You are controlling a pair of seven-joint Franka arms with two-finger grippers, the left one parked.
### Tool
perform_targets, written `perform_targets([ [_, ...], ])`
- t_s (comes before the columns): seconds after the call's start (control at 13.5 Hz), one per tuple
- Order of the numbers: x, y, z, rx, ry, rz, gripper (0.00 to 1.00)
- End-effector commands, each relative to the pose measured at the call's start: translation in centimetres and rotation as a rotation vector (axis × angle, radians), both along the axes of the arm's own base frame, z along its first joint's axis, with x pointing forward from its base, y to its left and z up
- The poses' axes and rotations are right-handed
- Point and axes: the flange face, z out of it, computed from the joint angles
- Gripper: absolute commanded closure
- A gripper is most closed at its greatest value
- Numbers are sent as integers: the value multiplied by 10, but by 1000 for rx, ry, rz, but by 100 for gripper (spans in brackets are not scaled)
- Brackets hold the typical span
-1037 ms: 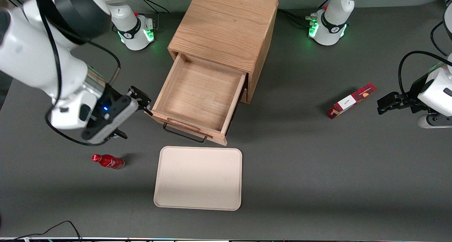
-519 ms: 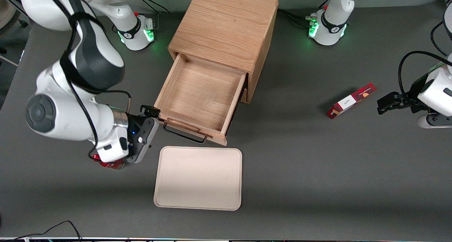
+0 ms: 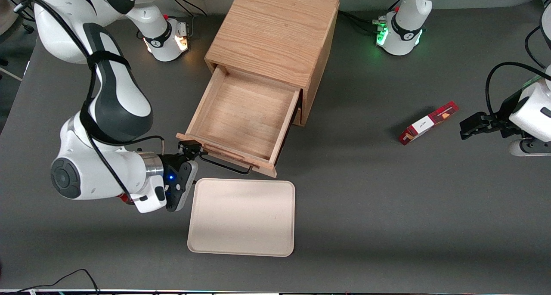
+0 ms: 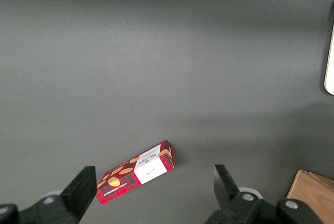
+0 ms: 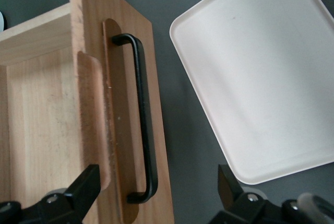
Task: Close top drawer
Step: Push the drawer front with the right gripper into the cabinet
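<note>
The top drawer point(image 3: 245, 110) of the wooden cabinet point(image 3: 275, 32) stands pulled far out and is empty. Its black wire handle point(image 3: 226, 166) faces the front camera. My right gripper point(image 3: 192, 153) is high above the table in front of the drawer's front panel, at the end of the handle toward the working arm's side. In the right wrist view the gripper point(image 5: 156, 195) is open. One fingertip point(image 5: 83, 187) is over the drawer's front edge, the other point(image 5: 229, 187) over the bare table, and the handle's end point(image 5: 141, 195) lies between them. I see no contact with the handle.
A cream tray point(image 3: 242, 217) lies flat just nearer the camera than the drawer; it also shows in the right wrist view point(image 5: 261, 78). A red snack box point(image 3: 428, 122) lies toward the parked arm's end of the table. A red bottle point(image 3: 125, 197) is mostly hidden under my arm.
My right arm has swung nearer the camera and toward the handle. The gripper went from beside the drawer's corner to in front of the handle's end. The drawer has not moved.
</note>
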Motion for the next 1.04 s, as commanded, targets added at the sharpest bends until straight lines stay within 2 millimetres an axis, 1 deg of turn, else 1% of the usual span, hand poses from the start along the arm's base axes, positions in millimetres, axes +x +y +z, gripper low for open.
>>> perform_targets([
  [0.0, 10, -1, -19, 6, 17, -26, 0],
  [0.07, 11, -1, -24, 5, 23, -26, 0],
  [0.22, 11, -2, -26, 4, 24, -30, 0],
  [0.3, 12, 2, -28, 6, 16, -34, 0],
  [0.37, 11, 10, -28, 2, 13, -48, 0],
  [0.74, 7, 18, -29, 0, 32, -58, 0],
  [0.81, 3, 28, -32, -4, 37, -46, 0],
  [0.96, 1, 32, -34, -7, 41, -41, 0],
])
